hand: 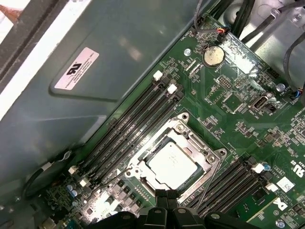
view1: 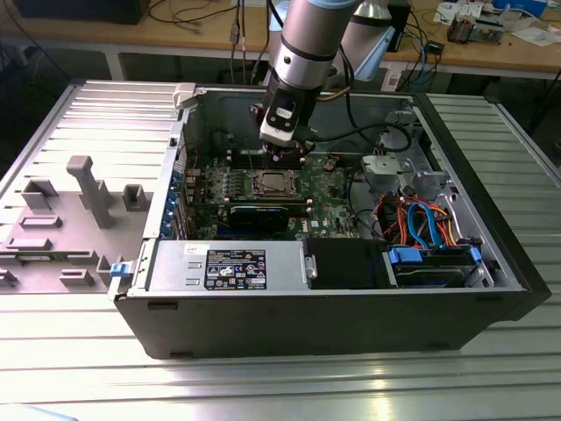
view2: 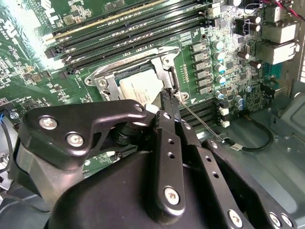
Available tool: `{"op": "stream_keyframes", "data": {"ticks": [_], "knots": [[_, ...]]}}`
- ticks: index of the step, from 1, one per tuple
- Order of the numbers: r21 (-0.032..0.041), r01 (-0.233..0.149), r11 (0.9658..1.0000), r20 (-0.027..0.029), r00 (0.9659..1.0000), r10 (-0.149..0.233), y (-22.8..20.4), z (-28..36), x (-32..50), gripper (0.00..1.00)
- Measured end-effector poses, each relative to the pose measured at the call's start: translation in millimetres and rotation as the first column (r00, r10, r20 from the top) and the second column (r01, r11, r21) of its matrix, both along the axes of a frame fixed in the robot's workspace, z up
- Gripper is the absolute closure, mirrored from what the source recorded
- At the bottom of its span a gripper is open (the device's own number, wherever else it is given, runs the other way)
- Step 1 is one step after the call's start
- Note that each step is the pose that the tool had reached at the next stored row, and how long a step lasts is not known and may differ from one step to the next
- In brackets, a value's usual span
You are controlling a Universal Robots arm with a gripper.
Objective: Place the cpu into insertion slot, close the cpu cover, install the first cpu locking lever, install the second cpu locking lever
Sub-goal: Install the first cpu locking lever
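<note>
Exterior view: an open computer case (view1: pixel 158 307) lies on a ribbed metal tabletop (view1: pixel 289 386), with a green circuit board (view1: pixel 337 206) inside. The arm (view1: pixel 307 44) reaches down into the case, and its hand (view1: pixel 285 156) hangs just above the insertion slot (view1: pixel 272 183) near the board's middle. A grey power supply box (view1: pixel 228 263) sits along the case's near wall.

Second wrist view: the hand's black fingers (view2: pixel 167 119) are pressed together with no gap, and their tip touches the edge of the cpu cover (view2: pixel 164 71). The cover lies flat over the cpu (view2: pixel 136 88), whose silvery top shows through the cut-out. A thin locking lever (view2: pixel 201 120) runs out from the corner beside the fingertips, across the memory slots (view2: pixel 128 28). Whether the fingers pinch it I cannot tell.

First wrist view: the cpu (hand: pixel 171 164) sits in its slot, framed by the cover (hand: pixel 190 138), with the closed fingertips (hand: pixel 159 198) at the cover's edge. A coin battery (hand: pixel 213 56) lies well apart on the board.
</note>
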State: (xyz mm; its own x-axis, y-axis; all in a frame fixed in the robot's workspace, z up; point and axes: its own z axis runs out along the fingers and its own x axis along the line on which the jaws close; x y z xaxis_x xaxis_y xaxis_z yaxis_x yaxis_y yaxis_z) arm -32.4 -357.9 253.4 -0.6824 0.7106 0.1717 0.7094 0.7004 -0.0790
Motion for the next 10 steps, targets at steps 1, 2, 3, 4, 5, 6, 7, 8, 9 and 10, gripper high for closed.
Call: {"op": "stream_keyframes", "data": {"ticks": [1,2,3,4,5,6,7,8,9,10], "knots": [[-0.0001,0.0,1.0,0.0007,1.0,0.0,0.0,0.0,0.0,0.89],[-0.0003,0.0,1.0,0.007,1.0,0.0,0.0,-0.1,0.0,0.89],[-0.0008,0.0,1.0,0.0252,0.9997,0.0,0.0,-0.2,0.0,0.89],[-0.0014,0.0,1.0,0.041,0.9992,0.0,0.0,-0.3,0.0,0.89],[-0.0017,0.0,1.0,0.0567,0.9984,0.0,0.0,-0.4,0.0,0.89],[-0.0017,0.0,1.0,0.0645,0.9979,0.0,0.0,-0.6,0.0,0.89],[-0.0016,0.0,1.0,0.0713,0.9975,0.0,0.0,-0.8,0.0,0.89],[-0.0022,0.0,1.0,0.0791,0.9969,0.0,0.0,-1.1,0.0,0.89],[-0.0036,0.0,1.0,0.0831,0.9965,0.0,0.0,-1.2,-0.1,0.89],[-0.0072,0.0,1.0,0.0884,0.9961,0.001,0.0,-1.6,-0.1,0.89]]}}
